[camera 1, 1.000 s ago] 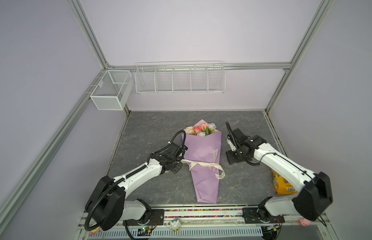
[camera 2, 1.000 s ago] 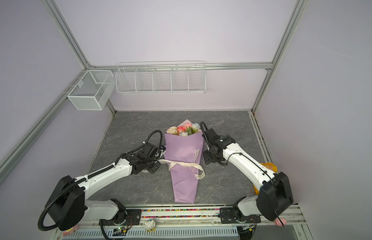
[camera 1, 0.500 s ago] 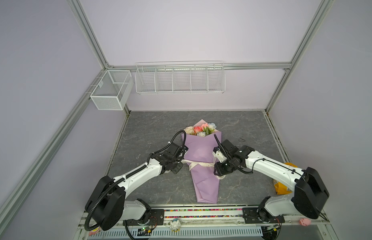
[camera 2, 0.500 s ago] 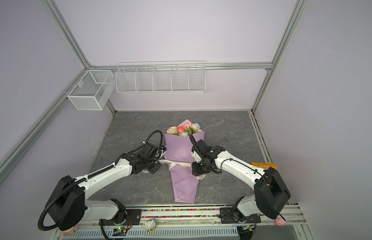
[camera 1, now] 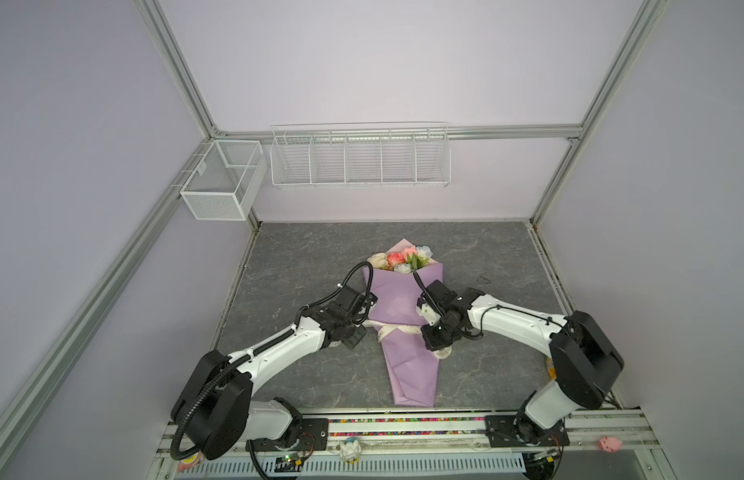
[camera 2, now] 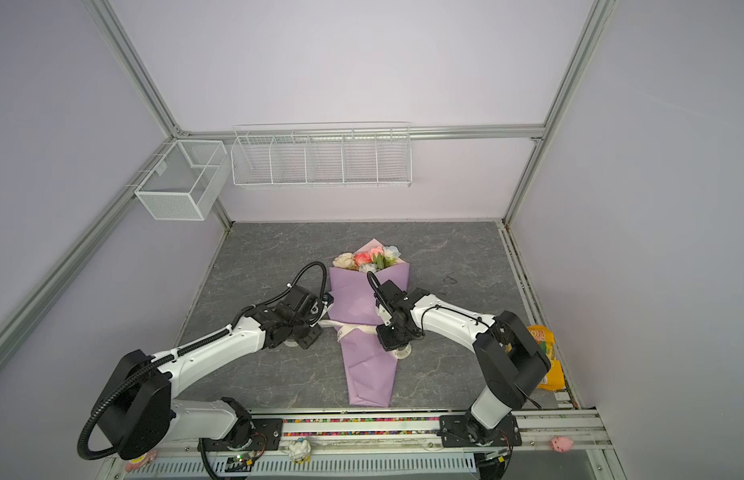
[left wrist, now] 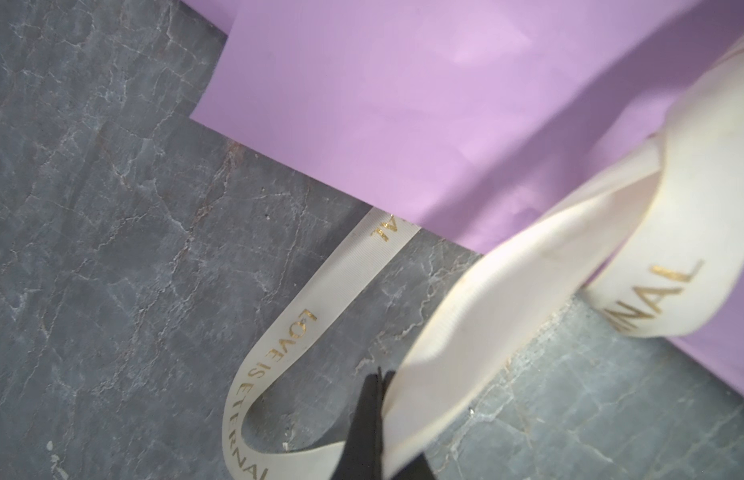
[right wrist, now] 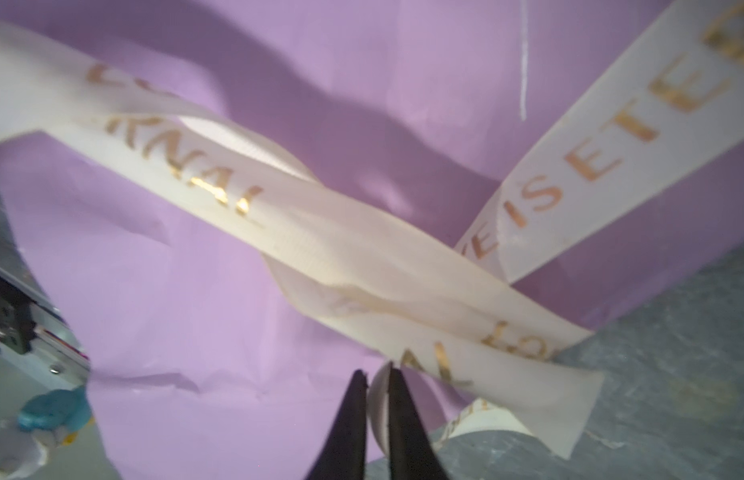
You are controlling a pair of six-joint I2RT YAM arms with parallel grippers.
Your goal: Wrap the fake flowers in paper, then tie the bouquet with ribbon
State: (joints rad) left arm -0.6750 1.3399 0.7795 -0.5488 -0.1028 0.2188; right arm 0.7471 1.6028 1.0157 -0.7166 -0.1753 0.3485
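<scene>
Left gripper [left wrist: 378, 395] is pinched tight on the ribbon [left wrist: 295, 332] just beside the wrapper. The bouquet [camera 1: 403, 299] lies flat mid-table [camera 1: 304, 257], blooms toward the back wall. Right gripper [right wrist: 378, 399] is clamped narrow on ribbon too.

We see white-shelled arms [camera 1: 279, 348] with black joints; behind the jaws a black ribbed cable [camera 1: 350, 273] loops, and the fingers [right wrist: 348, 422] taper thin and black.

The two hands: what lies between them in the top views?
The narrow middle of the bouquet lies between the left hand and the right hand, and the cream ribbon crosses it. Both top views show this.
</scene>
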